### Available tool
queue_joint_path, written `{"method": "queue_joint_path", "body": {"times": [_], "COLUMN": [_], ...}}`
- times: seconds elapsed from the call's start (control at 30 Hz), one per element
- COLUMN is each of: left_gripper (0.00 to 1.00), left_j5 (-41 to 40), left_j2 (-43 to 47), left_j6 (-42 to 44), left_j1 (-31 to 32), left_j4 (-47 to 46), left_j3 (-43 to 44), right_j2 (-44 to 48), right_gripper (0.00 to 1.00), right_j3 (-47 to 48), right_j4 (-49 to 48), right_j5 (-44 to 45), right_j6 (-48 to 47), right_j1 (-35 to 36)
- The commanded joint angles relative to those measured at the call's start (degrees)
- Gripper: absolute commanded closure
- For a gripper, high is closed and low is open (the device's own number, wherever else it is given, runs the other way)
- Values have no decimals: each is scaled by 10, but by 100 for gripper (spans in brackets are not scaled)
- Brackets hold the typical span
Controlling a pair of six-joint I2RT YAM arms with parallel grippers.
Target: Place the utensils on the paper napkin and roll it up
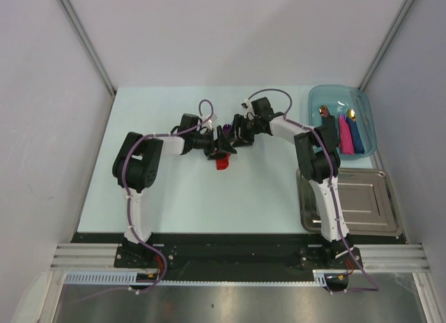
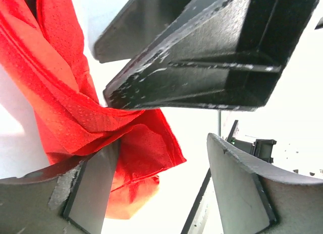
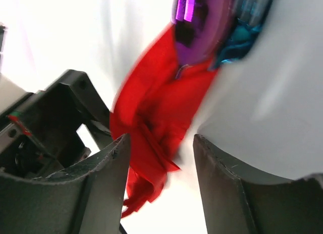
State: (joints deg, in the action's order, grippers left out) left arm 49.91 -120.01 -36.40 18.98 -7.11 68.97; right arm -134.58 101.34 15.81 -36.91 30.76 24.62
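The red paper napkin (image 1: 221, 163) is bunched into a loose roll at the table's middle, between my two grippers. In the right wrist view, the purple spoon bowl (image 3: 201, 27) and the blue utensil (image 3: 241, 40) poke out of the far end of the napkin (image 3: 156, 118). My right gripper (image 3: 160, 138) is open, and the roll's near end hangs between its fingers, close to the left one. My left gripper (image 2: 162, 140) is open too. Folds of the napkin (image 2: 65, 93) rest against its left finger (image 2: 93, 188). The right arm's black finger (image 2: 202, 57) crosses overhead.
A clear blue bin (image 1: 368, 111) at the back right holds finished pink and blue rolls with spoon heads sticking out. A metal tray (image 1: 362, 205) lies in front of it, beside the right arm. The grippers (image 1: 226, 140) nearly touch each other.
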Motion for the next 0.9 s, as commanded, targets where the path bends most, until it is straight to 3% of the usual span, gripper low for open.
{"method": "queue_joint_path", "body": {"times": [0.0,0.17,0.6,0.7,0.8,0.87], "left_gripper": [23,24,26,28,30,31], "left_j5": [-27,-27,-13,-10,-9,-6], "left_j2": [-25,-24,-17,-18,-16,-15], "left_j6": [32,35,42,42,43,42], "left_j1": [4,2,-3,-4,-5,-7], "left_j4": [61,61,48,45,44,41], "left_j3": [-17,-22,-31,-31,-31,-31], "right_j2": [14,27,52,38,29,26], "right_gripper": [41,29,24,26,40,56], "right_j3": [-4,-31,-91,-70,-43,-39], "right_j4": [39,16,-152,-104,-48,-34], "right_j5": [-3,-43,-136,-118,-82,-59], "right_j6": [-30,-19,69,34,-34,-59], "right_j1": [-1,-6,-17,-8,5,6]}}
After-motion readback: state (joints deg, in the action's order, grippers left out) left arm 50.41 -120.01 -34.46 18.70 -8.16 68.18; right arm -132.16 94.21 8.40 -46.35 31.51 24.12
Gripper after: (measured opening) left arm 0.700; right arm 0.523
